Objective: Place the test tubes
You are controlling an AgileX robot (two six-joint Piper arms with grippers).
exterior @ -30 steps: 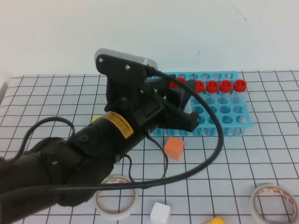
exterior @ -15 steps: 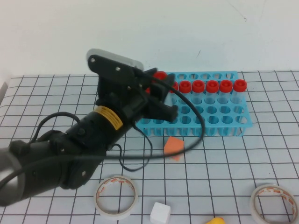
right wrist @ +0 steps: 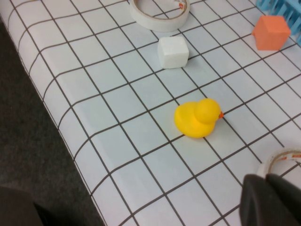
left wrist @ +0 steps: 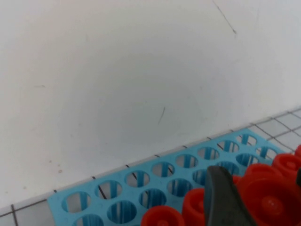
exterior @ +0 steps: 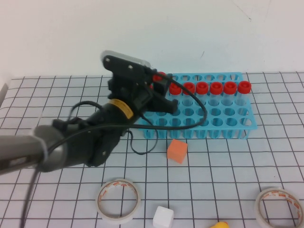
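A red-capped test tube [exterior: 159,76] is sitting between the fingers of the left claw [exterior: 161,89], which is clamping it with its jaws part-way apart. The claw is holding the tube over the far-left end of the blue rack [exterior: 228,126], just beside the row of six capped tubes [exterior: 209,88] standing in a rear row. The right claw [right wrist: 267,190] is hanging fully closed with nothing in it above the gridded counter [right wrist: 117,94], near a yellow duck [right wrist: 197,117] and the edge of a tape roll [right wrist: 277,159].
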